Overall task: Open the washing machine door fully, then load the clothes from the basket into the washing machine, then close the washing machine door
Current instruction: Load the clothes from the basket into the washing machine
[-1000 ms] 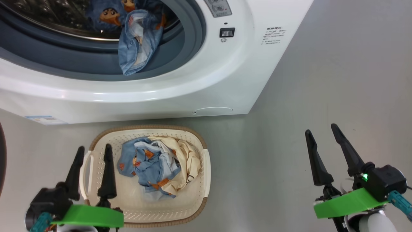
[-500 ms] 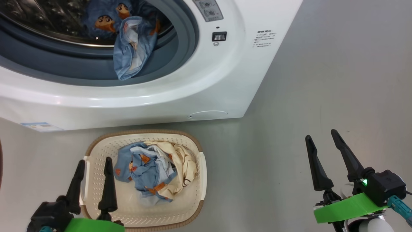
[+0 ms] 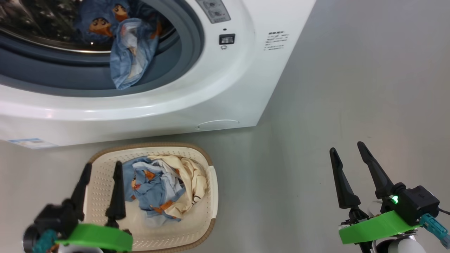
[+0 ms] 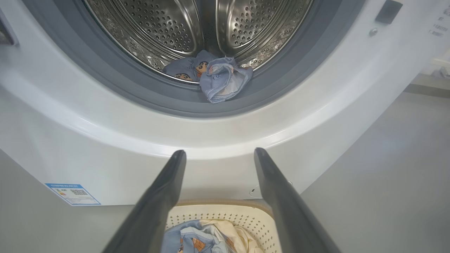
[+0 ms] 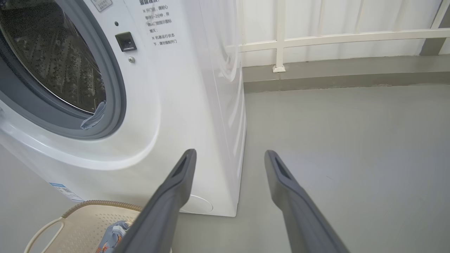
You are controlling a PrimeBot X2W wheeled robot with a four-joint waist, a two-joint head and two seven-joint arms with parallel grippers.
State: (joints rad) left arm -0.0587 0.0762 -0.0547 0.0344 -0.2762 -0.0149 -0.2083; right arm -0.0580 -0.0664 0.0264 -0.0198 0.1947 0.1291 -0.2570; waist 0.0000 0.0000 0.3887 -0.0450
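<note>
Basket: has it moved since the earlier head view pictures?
No. The basket keeps its place below the washing machine front; the whole view shifted, so the camera moved.

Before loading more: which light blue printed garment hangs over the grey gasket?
The garment spilling from the steel drum; the other lies in the cream plastic basket.

My left claw (image 3: 103, 163) and right claw (image 3: 345, 146) each carry two long dark fingers (image 3: 342, 186) tapering to points. Behind the right claw's fingers I see a black block (image 3: 420, 203) with a small green light (image 3: 394, 200), a bright green collar (image 3: 376, 226), a teal connector (image 3: 434, 225) and a pale rounded forearm (image 3: 409, 246); behind the left, the same green and teal.
</note>
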